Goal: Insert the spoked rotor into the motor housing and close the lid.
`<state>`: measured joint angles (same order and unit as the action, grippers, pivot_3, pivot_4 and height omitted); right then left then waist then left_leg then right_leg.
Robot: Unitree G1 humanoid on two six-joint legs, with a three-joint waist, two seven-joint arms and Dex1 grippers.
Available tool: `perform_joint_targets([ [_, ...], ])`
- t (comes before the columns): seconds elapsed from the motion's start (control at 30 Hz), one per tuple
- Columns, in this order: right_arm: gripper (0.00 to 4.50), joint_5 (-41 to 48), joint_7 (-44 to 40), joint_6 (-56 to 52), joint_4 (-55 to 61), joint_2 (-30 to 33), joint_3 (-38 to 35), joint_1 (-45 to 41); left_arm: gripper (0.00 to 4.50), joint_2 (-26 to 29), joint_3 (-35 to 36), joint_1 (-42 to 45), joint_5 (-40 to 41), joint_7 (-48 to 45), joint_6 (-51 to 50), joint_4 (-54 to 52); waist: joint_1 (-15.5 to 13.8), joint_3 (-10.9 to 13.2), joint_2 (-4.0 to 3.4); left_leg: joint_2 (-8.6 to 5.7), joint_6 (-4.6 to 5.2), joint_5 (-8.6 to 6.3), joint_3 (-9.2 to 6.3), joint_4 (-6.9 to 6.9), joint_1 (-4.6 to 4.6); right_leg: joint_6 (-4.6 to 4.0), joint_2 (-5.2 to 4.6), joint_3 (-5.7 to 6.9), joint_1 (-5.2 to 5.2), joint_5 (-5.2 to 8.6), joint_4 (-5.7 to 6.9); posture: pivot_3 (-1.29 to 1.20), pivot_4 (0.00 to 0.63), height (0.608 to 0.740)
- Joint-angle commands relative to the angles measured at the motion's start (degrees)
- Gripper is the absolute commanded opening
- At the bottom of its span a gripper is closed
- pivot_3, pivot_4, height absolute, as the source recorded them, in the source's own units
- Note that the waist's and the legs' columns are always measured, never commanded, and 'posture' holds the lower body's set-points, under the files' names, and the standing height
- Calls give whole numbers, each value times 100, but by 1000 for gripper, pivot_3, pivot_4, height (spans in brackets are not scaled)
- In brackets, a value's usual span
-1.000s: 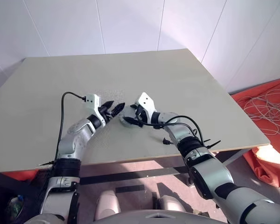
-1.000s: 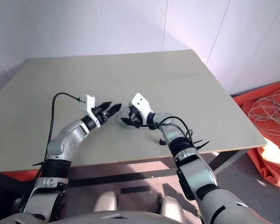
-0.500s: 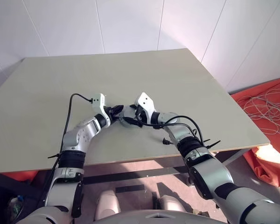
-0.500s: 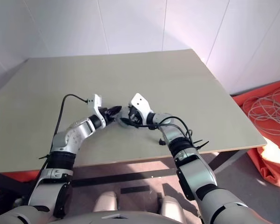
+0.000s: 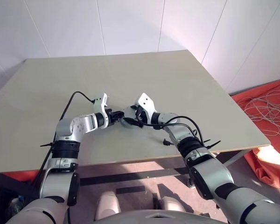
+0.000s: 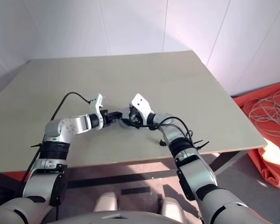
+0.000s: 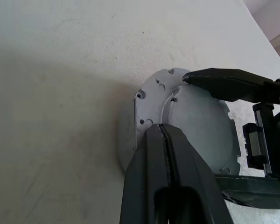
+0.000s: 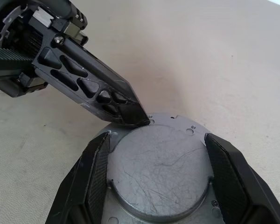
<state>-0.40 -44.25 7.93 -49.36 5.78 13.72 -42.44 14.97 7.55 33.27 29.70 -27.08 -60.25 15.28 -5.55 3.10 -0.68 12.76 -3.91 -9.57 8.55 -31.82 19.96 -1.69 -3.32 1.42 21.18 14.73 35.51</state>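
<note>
At frame centre, the right fingers straddle the grey housing on the surface; the left fingers, pressed together empty, touch its rim.

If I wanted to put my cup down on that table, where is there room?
Most of the table is bare: the whole far half toward the white wall, the left side beyond the left arm, and the right side toward the orange cloth. It is crowded only near the front middle, where both sets of fingers meet at the grey metal disc.
</note>
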Motion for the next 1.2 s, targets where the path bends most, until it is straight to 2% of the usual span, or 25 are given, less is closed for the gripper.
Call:
perform_joint_targets([
  [0.03,3115,-242,114,-244,-88,150,48,63,32,-44,-122,-106,94,-77,-430,73,0,0,0,-2,0,0,0,1,1,0,-1,-1,-2,0,-6,0,0,740],
  [0.2,3115,70,-518,-798,265,174,-12,170,32,-28,-108,-167,150,-120,-544,-41,-19,0,0,-4,1,0,0,5,7,1,-2,-1,-5,0,-13,0,0,740],
  [0.33,4452,-77,-299,-823,379,195,14,188,0,-73,-94,-219,185,-102,-607,-134,-26,-5,0,-5,1,0,1,30,10,-1,-2,-1,-19,-2,-48,0,0,740],
  [0.4,4484,-96,-235,-826,384,189,8,165,0,-102,-85,-239,200,-102,-638,-166,-28,-7,-2,-6,1,0,3,38,10,-31,-1,-1,-28,-20,-53,0,0,740],
  [0.6,4484,130,-376,-951,716,157,-101,187,0,-114,-50,-272,256,-111,-720,-231,-34,-8,-4,-7,2,0,4,58,14,-22,-1,3,-30,-14,-75,0,0,740],
  [0.77,4484,673,-435,-1245,1181,-6,-541,97,0,-117,-82,-254,307,-161,-818,-225,-34,-7,-4,-6,2,0,4,59,19,-16,-1,3,-27,-11,-77,0,0,740],
  [1.0,4484,1361,80,-1551,1625,-207,-1352,-262,0,-154,-153,-259,281,-210,-873,-201,-65,-6,-5,-7,3,1,3,60,46,-16,-2,3,-10,-10,-81,0,0,740],
  [1.1,4484,1516,465,-2042,1713,-133,-1635,-411,0,-153,-153,-260,274,-226,-889,-203,-77,-6,-5,-8,1,2,3,60,47,-14,-2,2,-11,-9,-83,0,0,740],
  [1.2,4484,1813,681,-3107,1852,116,-1919,-550,0,-158,-160,-252,260,-240,-899,-187,-99,-6,-5,-12,-1,3,3,60,50,-10,-2,2,-11,-6,-83,0,0,740],
])
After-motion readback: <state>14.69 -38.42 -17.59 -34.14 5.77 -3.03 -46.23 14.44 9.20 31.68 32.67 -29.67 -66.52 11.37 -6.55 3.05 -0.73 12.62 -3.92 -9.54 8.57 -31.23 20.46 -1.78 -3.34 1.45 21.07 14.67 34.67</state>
